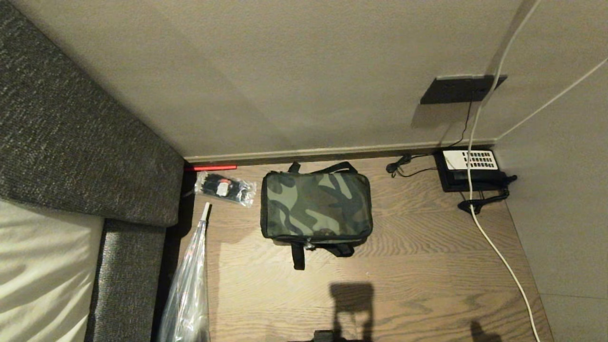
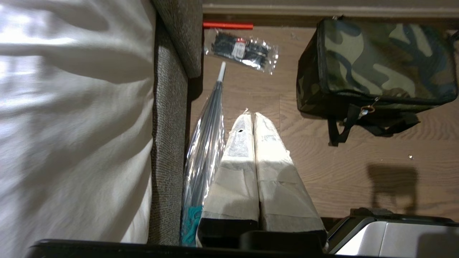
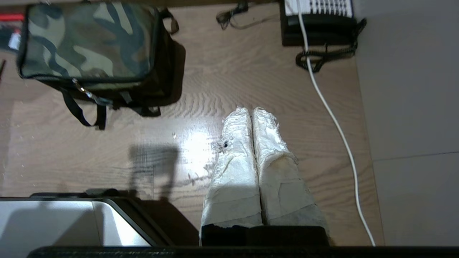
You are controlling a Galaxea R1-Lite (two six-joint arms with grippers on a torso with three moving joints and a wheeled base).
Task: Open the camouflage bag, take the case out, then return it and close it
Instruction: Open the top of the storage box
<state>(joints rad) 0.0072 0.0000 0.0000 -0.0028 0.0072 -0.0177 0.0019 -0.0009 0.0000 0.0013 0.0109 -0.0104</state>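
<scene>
The camouflage bag point(image 1: 316, 205) lies zipped shut on the wooden floor near the wall, its black straps trailing toward me. It also shows in the left wrist view point(image 2: 380, 64) and the right wrist view point(image 3: 89, 43). The case is in plain view. My left gripper point(image 2: 251, 116) hangs shut and empty above the floor, well short of the bag, beside the umbrella. My right gripper point(image 3: 251, 111) is shut and empty too, over bare floor to the bag's right. Neither arm shows in the head view, only their shadows.
A clear packet of black ties point(image 1: 224, 187) and a red rod point(image 1: 211, 167) lie left of the bag. A wrapped umbrella point(image 1: 187, 285) lies along a grey sofa point(image 1: 85, 142). A black telephone point(image 1: 470, 168) and a white cable point(image 1: 498, 251) are at the right.
</scene>
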